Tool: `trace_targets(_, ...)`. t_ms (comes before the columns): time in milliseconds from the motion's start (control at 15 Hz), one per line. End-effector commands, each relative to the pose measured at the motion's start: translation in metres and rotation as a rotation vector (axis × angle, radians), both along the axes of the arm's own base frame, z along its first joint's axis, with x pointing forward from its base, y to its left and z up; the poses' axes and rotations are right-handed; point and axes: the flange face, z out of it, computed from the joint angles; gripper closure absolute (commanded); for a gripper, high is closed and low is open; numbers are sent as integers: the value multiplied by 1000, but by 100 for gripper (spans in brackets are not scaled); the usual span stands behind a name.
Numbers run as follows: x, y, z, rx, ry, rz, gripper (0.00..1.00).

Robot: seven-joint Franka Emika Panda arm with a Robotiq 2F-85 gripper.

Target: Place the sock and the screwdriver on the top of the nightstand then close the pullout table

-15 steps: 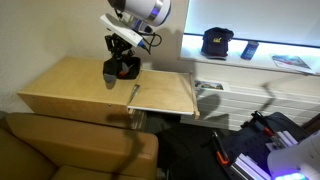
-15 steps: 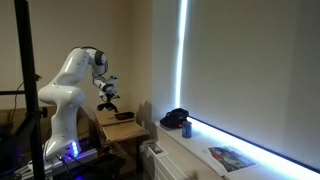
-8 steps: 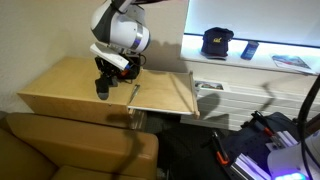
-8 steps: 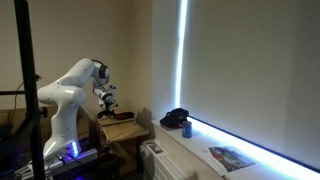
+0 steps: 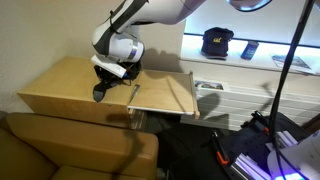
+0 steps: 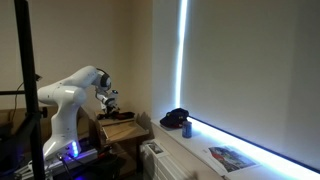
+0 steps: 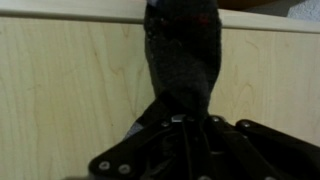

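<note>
My gripper [image 5: 104,84] is shut on the black sock [image 5: 98,94], which hangs down and reaches the light tan nightstand top [image 5: 55,85]. In the wrist view the sock [image 7: 181,50] runs from the jaws [image 7: 184,122] across the wood towards the top's edge. The screwdriver [image 5: 133,94] lies as a thin dark line at the near left side of the pullout table [image 5: 168,96], just to the right of the gripper. In an exterior view the arm bends low with the gripper [image 6: 108,103] over the nightstand [image 6: 122,130].
A white windowsill is to the right with a black cap [image 5: 217,42] and a magazine [image 5: 291,62] on it. A brown sofa stands in front of the nightstand. A blue can [image 6: 187,128] stands beside the cap [image 6: 175,118].
The gripper has moved down and to the left with the sock, from higher up to low over the nightstand top. The screwdriver has not moved.
</note>
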Motion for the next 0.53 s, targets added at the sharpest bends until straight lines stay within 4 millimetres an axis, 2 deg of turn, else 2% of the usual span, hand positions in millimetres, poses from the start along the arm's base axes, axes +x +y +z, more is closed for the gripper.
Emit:
trace_targets(0, -9, 14, -9, -28, -3, 37, 99)
trace_targets(67, -15, 13, -11, -49, 21, 43, 71)
trace_targets(133, -27, 15, -12, -69, 31, 50, 70)
trace_targets(200, -34, 18, -11, -94, 36, 54, 64)
trace_targets(467, -36, 29, 27, -137, -29, 102, 35)
